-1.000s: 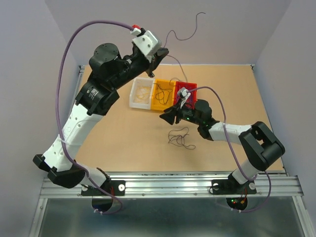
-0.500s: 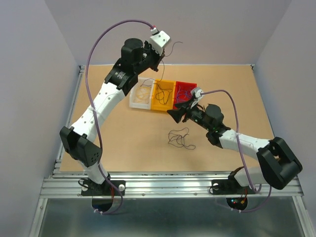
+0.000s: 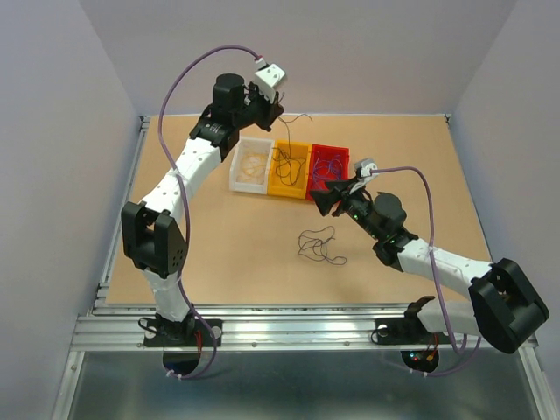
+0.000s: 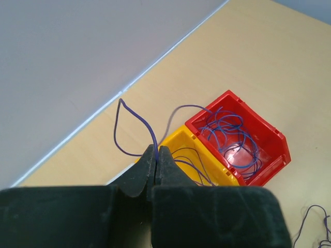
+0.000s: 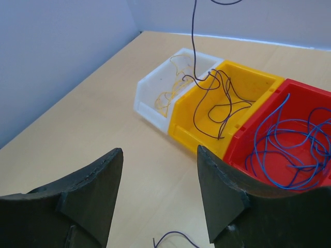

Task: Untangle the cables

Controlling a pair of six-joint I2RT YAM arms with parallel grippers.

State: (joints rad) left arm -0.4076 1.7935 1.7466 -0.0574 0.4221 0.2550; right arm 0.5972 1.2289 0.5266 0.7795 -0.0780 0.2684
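Left gripper (image 4: 156,151) pinches tight a thin purple cable (image 4: 135,120) over the yellow bin (image 4: 182,138) near the far edge of the table (image 3: 227,236); right gripper (image 5: 159,155) gapes wide, empty.

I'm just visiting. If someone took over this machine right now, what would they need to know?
Left gripper: jaws shut on a dark strand that hangs into the yellow bin.
Right gripper: open, empty, hovering near the red bin.
Done: pale wires in the white bin, dark wires in yellow, blue wires in red.
Left: drop the held strand, then sort the small tangle on the table.
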